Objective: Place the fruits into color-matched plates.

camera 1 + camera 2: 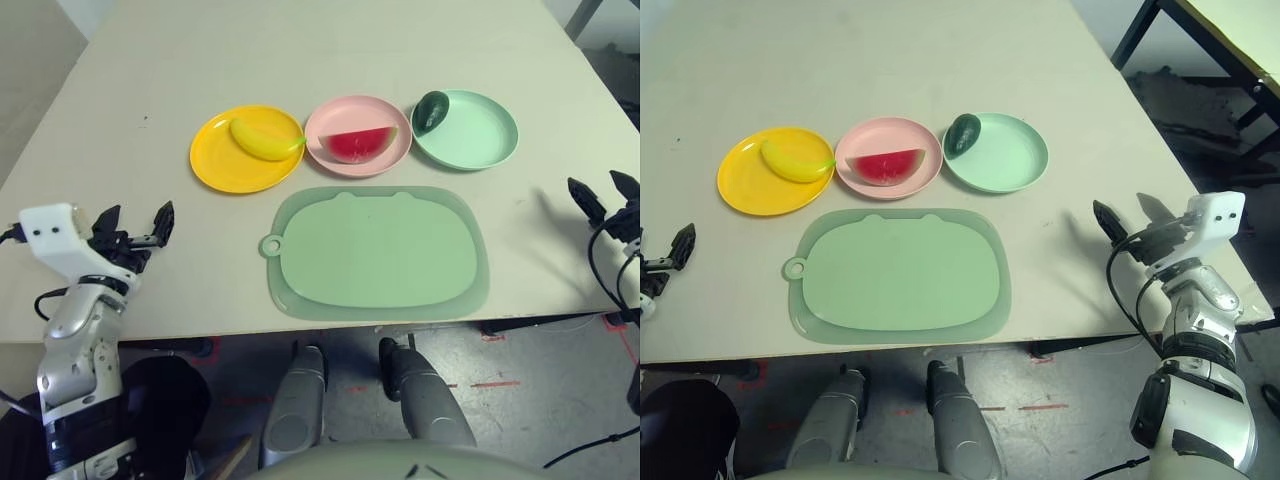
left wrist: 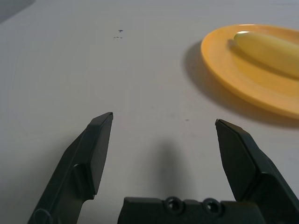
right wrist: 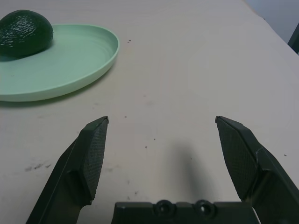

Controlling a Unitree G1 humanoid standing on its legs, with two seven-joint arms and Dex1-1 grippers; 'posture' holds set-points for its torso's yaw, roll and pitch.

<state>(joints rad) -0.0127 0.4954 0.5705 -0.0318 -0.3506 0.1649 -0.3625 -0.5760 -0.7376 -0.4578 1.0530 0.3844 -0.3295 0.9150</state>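
Left gripper (image 1: 140, 228): jaws spread wide, nothing between them, hovering low over bare table (image 1: 150, 60), well out from the mat (image 1: 378, 250) on its ring-tab side. Right gripper (image 1: 1130, 222): jaws likewise fully apart and empty, off the mat's opposite side, near the table's edge.

Beyond the mat's far edge, three plates in a row. Yellow plate (image 1: 222, 165) at the ring-tab end, with the banana (image 1: 264, 140) lying across it, one tip reaching the rim toward the pink plate (image 1: 345, 117). Pink plate in the middle, directly behind the mat, with the watermelon wedge (image 1: 358, 144) lying in it, rind toward the mat. Green plate (image 1: 480, 130) at the far end from the tab, with the avocado (image 1: 431, 110) resting at the rim on the side nearest the pink plate.

Judged from this layout: every fruit already on its matching colour, sorting apparently complete, nothing left to lift.

On handling, should any piece need shifting: probably hollow plastic toys, light, stiff, smooth-skinned, so somewhat slippery under hard jaws. Banana best pinched across the thick middle of its curve, not the tapering ends. Watermelon best taken across its two flat faces, away from the thin point. Avocado, rounded and faintly pebbled, best gripped across the widest part of the oval; liable to roll or squirt out if caught off-centre. Plates shallow and light, likely to slide if nudged.
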